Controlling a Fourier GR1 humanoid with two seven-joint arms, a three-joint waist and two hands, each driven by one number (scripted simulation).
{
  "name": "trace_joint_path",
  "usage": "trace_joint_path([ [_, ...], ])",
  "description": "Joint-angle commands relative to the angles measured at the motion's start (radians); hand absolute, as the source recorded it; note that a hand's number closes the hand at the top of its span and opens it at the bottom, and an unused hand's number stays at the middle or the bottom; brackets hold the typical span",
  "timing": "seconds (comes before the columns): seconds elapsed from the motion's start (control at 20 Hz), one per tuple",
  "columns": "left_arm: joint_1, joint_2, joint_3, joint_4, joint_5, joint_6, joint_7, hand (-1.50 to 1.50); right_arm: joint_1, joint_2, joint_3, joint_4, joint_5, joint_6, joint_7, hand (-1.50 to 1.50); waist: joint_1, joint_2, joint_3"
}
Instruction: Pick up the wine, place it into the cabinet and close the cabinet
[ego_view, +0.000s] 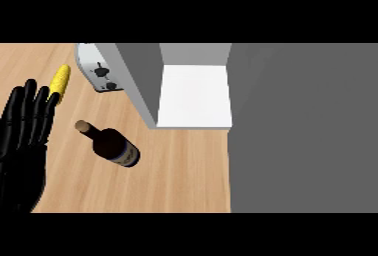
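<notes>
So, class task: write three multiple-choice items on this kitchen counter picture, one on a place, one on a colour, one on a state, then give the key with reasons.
1. Where is the wine bottle?
A. inside the cabinet
B. on the counter, in front of the cabinet
C. in the hand

2. What colour is the corn?
A. yellow
B. green
C. red

3. How is the cabinet?
A. shut
B. open, with the bottle on its shelf
C. open, with a bare white shelf showing

Key:
1 B: the bottle is on the wooden counter, apart from the left hand.
2 A: the cob beside the toaster is yellow.
3 C: the white shelf shows, with nothing seen on it.
</notes>
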Motion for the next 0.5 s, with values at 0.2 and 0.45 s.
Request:
trace_joint_path([
  [0.2,-0.187,-0.048,0.051,0.105,-0.223,0.211,0.052,-1.50,0.138,-0.020,-0.006,-0.176,0.003,0.019,0.024,-1.50,-0.023,-0.020,0.022],
  [0.45,-0.261,-0.125,0.008,0.127,0.010,0.387,0.221,-1.50,0.176,-0.087,0.027,-0.134,-0.198,0.176,0.141,-1.50,-0.024,-0.020,0.022],
])
